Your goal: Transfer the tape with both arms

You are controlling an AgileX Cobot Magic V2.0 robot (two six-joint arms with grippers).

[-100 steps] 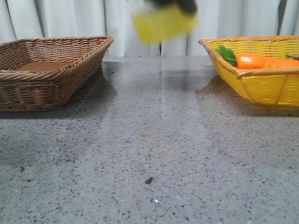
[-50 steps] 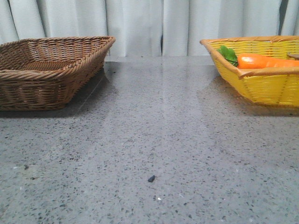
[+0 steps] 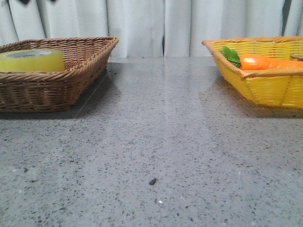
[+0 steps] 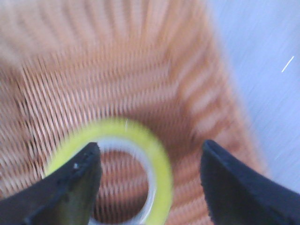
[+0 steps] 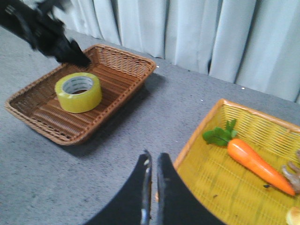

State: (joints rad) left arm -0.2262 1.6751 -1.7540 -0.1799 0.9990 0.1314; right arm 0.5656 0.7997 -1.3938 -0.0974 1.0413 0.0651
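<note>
The tape (image 3: 32, 60), a yellow roll with a white core, lies flat inside the brown wicker basket (image 3: 90, 56) at the left. It also shows in the left wrist view (image 4: 161, 164) and the right wrist view (image 5: 78, 92). My left gripper (image 4: 150, 146) is open above the tape, its jaws wide apart and holding nothing. In the right wrist view it (image 5: 77, 57) hangs just past the roll, apart from it. My right gripper (image 5: 153, 157) is shut and empty over the grey table, beside the yellow basket (image 5: 201, 126).
The yellow basket (image 3: 265, 90) at the right holds an orange carrot (image 3: 260, 61) with green leaves and some other items at its far side. The grey speckled table (image 3: 156, 142) lies between the two baskets. White curtains hang behind.
Earlier the tape was high in the air at the top centre, held and blurred. It left the view, and now it lies in the brown basket, let go by the left gripper.
</note>
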